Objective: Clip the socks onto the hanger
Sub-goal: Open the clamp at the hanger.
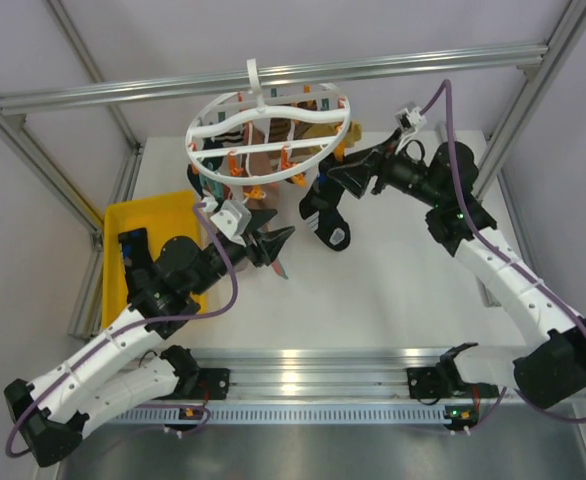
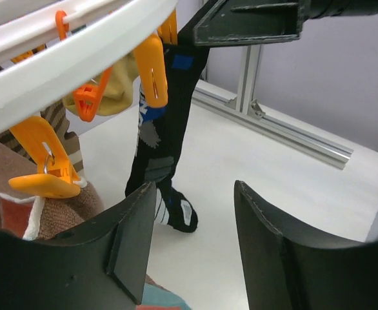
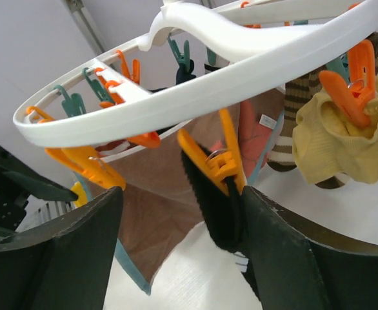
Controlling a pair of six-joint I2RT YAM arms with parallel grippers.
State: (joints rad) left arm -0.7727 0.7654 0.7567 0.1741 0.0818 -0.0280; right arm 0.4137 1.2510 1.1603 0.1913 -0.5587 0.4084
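Clearly most of the work looks done: the round white hanger (image 1: 273,176) hangs from the top rail over the desk (image 1: 403,270), and several socks dangle from its clips. The dark navy sock (image 1: 325,215) is held at its cuff by an orange clip (image 3: 218,158), with the brown sock (image 3: 157,194), the striped sock (image 3: 298,116) and a yellow sock (image 3: 344,142) clipped nearby.

The right gripper (image 1: 335,172) has its fingers spread to either side of that orange clip, pinching nothing. The left gripper (image 1: 281,248) sits just under the hanger's near edge, fingers spread and empty too.

Whether any sock remains in the yellow tray (image 1: 123,225) cannot be told, since the left arm covers much of it.
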